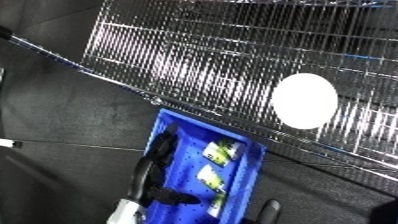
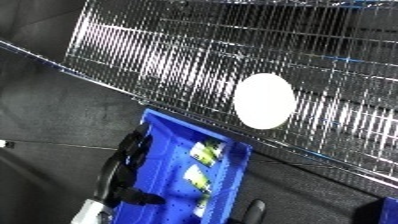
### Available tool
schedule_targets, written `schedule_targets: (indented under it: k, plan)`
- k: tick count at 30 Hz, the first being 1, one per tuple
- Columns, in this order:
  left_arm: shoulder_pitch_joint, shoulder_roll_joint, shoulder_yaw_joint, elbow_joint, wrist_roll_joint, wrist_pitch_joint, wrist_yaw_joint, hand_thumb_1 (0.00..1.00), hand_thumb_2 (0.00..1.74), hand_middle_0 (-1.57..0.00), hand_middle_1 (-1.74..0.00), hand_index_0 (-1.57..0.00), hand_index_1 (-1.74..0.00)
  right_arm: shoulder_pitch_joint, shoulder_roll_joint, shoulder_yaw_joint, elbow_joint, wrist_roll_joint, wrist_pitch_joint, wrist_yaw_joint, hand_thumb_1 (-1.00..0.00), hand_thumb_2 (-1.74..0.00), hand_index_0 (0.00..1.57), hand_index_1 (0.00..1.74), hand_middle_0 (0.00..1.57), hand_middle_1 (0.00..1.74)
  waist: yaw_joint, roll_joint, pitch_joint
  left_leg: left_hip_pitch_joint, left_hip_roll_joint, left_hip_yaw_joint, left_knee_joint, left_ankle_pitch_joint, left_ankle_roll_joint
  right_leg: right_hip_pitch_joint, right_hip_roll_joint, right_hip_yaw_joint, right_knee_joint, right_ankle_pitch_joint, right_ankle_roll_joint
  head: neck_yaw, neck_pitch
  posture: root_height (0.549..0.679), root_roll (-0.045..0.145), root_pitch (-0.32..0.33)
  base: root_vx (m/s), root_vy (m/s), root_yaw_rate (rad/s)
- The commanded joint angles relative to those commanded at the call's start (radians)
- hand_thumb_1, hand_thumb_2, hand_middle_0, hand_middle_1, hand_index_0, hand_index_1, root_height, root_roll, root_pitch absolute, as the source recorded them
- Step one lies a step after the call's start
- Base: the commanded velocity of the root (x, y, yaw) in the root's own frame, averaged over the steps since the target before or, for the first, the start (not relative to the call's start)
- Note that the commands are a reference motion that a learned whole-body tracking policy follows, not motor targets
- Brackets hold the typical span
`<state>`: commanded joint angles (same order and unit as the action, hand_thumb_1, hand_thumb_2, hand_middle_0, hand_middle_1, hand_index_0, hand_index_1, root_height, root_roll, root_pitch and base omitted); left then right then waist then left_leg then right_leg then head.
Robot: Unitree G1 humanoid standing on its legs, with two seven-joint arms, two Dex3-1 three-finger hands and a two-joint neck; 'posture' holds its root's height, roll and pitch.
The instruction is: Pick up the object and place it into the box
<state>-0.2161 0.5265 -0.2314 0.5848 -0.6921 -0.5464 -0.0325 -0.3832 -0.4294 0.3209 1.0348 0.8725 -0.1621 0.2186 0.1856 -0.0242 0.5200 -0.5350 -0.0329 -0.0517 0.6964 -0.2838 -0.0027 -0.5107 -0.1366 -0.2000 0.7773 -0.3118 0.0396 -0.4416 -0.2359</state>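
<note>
A blue bin [image 1: 245,190] lies below a wire shelf, and the whole view is tilted. Inside it are small white and green packets [image 1: 220,150], [image 1: 210,176]. A white round object [image 1: 304,100] rests on the wire shelf [image 1: 204,55] just above the bin. My left hand [image 1: 160,150] lies along the bin's left wall with its fingers stretched out and its thumb [image 1: 175,196] reaching into the bin; it holds nothing. Only a dark tip of my right hand [image 1: 269,207] shows at the bottom, right of the bin.
The shelf's metal front rail [image 1: 155,100] runs diagonally past the bin's top corner. Dark floor [image 1: 62,125] lies to the left. A blue edge [image 2: 388,206] shows at the lower right.
</note>
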Motion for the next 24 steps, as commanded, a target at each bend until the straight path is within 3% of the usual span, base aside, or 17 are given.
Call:
schedule_targets:
  k: [7, 14, 19, 24]
  plan:
    - [0.013, 0.057, 0.019, -0.282, 0.089, -0.051, 0.086, 0.0, 0.0, 0.0, 0.0, 0.0, 0.0, 0.041, -0.004, -0.03, 0.031, 0.062, -0.019, 0.029, 0.0, 0.0, 0.0, 0.0, 0.0, 0.0, 0.033, -0.008, 0.0, -0.01, -0.015, -0.018, -0.009, -0.002, -0.0029, 0.005, -0.009, -0.022, -0.014, 0.008, 0.0025, 0.107, -0.013, 0.637, 0.026, 0.09, 0.003, -0.042, 0.144]
    - [0.036, 0.073, 0.063, -0.445, 0.091, -0.081, 0.087, 0.0, 0.0, 0.0, 0.0, 0.0, 0.0, 0.062, 0.004, -0.051, 0.051, 0.1, -0.028, 0.047, 0.0, 0.0, 0.0, 0.0, 0.0, 0.0, 0.056, -0.012, 0.0, -0.013, -0.027, -0.03, -0.013, -0.005, -0.0048, 0.013, -0.0161, -0.038, -0.025, 0.015, 0.0039, 0.179, -0.021, 0.639, 0.025, 0.093, 0.009, -0.033, 0.103]
    - [0.026, 0.071, 0.06, -0.491, 0.095, -0.055, 0.053, 0.0, 0.0, 0.0, 0.0, 0.0, 0.0, 0.056, 0.007, -0.056, 0.061, 0.108, -0.022, 0.057, 0.0, 0.0, 0.0, 0.0, 0.0, 0.0, 0.055, -0.015, 0.0, -0.014, -0.029, -0.032, -0.012, -0.006, -0.0051, 0.012, -0.015, -0.038, -0.024, 0.019, 0.0066, 0.183, -0.025, 0.639, 0.023, 0.092, 0.003, -0.011, 0.004]
    - [-0.031, 0.067, 0.023, -0.488, 0.096, -0.001, 0.064, 0.0, 0.0, 0.0, 0.0, 0.0, 0.0, 0.034, 0.007, -0.048, 0.071, 0.105, -0.007, 0.07, 0.0, 0.0, 0.0, 0.0, 0.0, 0.0, 0.037, -0.024, 0.0, -0.014, -0.022, -0.028, -0.008, -0.007, -0.004, 0.009, -0.0085, -0.028, -0.025, 0.024, 0.0102, 0.156, -0.027, 0.638, 0.02, 0.091, 0.002, 0.007, -0.094]
